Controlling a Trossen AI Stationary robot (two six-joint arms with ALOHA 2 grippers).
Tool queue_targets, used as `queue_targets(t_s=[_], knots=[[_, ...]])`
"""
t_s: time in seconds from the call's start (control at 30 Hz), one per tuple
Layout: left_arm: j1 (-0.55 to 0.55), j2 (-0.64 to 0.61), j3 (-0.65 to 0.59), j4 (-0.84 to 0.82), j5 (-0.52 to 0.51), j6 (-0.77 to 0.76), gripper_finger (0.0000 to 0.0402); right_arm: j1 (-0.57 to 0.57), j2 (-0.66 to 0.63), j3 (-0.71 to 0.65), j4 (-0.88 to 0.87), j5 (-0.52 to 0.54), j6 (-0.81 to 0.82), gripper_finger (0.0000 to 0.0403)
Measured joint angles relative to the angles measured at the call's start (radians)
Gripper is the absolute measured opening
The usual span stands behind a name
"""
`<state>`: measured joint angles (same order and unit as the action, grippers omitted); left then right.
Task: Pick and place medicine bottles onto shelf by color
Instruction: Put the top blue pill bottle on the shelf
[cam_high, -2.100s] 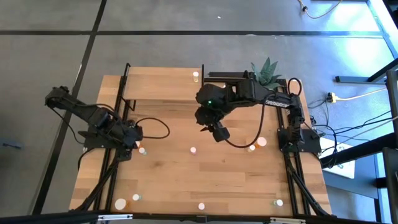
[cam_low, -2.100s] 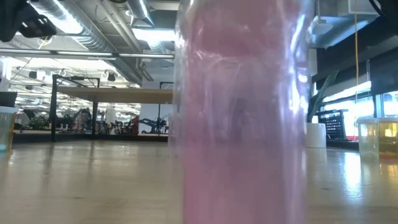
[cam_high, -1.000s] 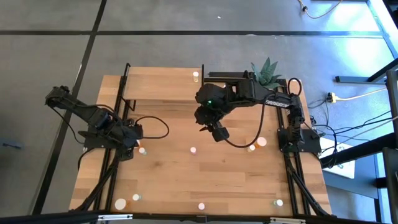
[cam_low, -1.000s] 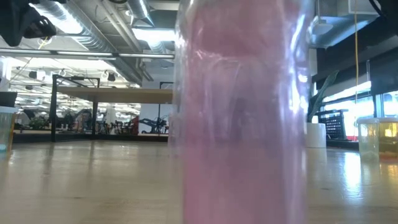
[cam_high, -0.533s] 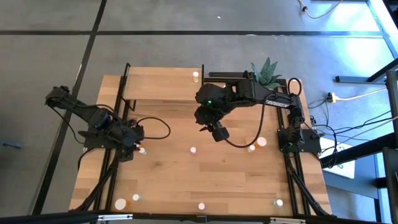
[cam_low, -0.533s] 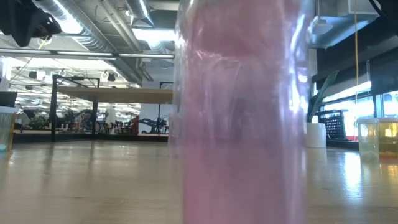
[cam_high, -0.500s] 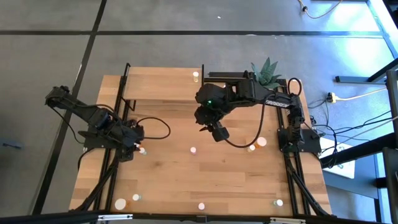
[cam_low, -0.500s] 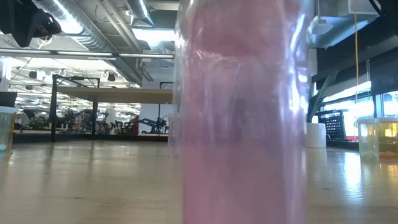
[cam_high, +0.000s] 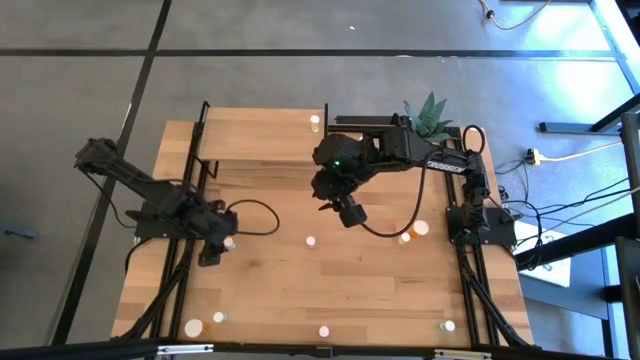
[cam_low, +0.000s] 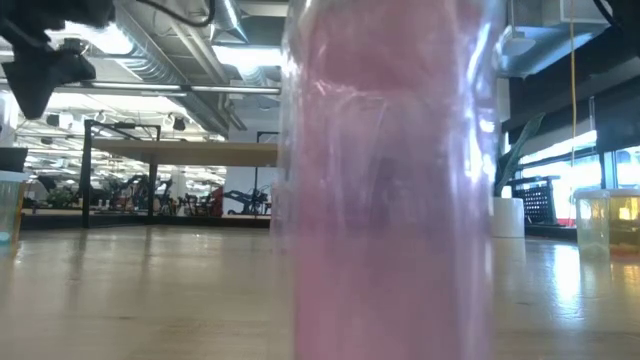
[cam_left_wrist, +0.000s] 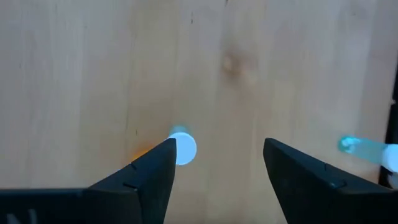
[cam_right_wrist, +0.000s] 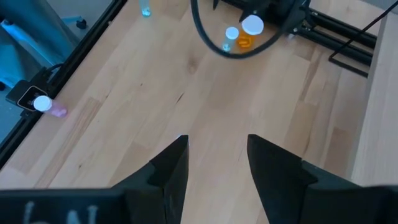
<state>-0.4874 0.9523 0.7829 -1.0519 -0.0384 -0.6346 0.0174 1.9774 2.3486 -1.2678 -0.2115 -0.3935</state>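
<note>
The left claw (cam_high: 213, 252) is held spread over the left side of the bench (cam_high: 380, 290), with nothing pinched; an orange bottle (cam_left_wrist: 181, 148) is seen standing just beside one of its fingers (cam_left_wrist: 149, 174). The right claw (cam_high: 350, 212) is held open and empty above the middle of the bench. The shelf (cam_high: 265, 140) is placed at the far left corner, with one bottle (cam_high: 315, 122) upon it. Other medicine bottles (cam_high: 310, 241) are scattered across the bench
</note>
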Motion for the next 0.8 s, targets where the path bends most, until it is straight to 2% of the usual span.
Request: queue_targets(t_s=[0.47, 0.8], knots=[[0.0, 0.002, -0.106, 0.075, -0.012, -0.01, 0.0236, 0.0, 0.0, 0.0, 0.047, 0.0, 0.0, 0.0165], [0.0, 0.002, -0.138, 0.079, -0.034, 0.024, 0.0236, 0.0, 0.0, 0.0, 0.048, 0.0, 0.0, 0.0165]])
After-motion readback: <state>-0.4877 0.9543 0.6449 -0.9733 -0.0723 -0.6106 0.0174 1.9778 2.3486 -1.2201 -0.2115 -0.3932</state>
